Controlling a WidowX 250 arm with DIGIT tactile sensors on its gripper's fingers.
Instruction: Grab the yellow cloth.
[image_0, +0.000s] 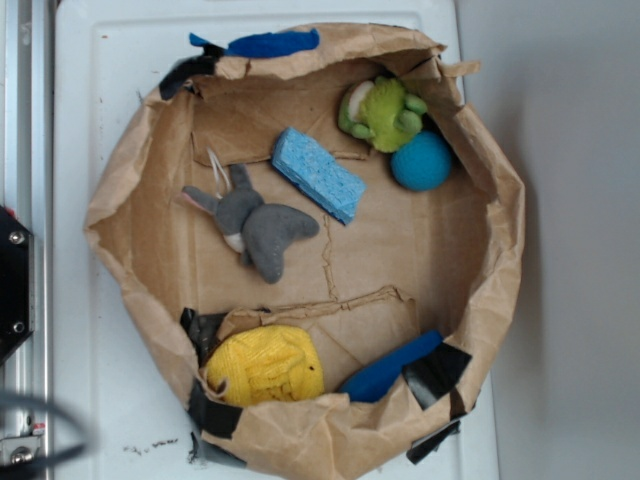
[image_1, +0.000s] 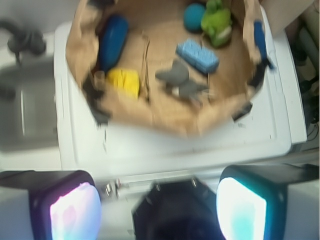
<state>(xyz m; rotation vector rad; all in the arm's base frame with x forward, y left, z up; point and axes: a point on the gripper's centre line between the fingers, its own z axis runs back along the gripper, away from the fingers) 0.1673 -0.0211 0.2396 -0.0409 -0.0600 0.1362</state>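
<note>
The yellow cloth is a bright knitted bundle lying at the near-left inside a round brown paper enclosure. In the wrist view the yellow cloth shows small and blurred, left of centre. My gripper hangs high above the white table, well short of the enclosure, with its two fingers wide apart and nothing between them. The gripper does not show in the exterior view.
Inside the enclosure lie a grey plush, a blue sponge, a green plush toy, a blue ball and a dark blue object. The black robot base sits at the left edge.
</note>
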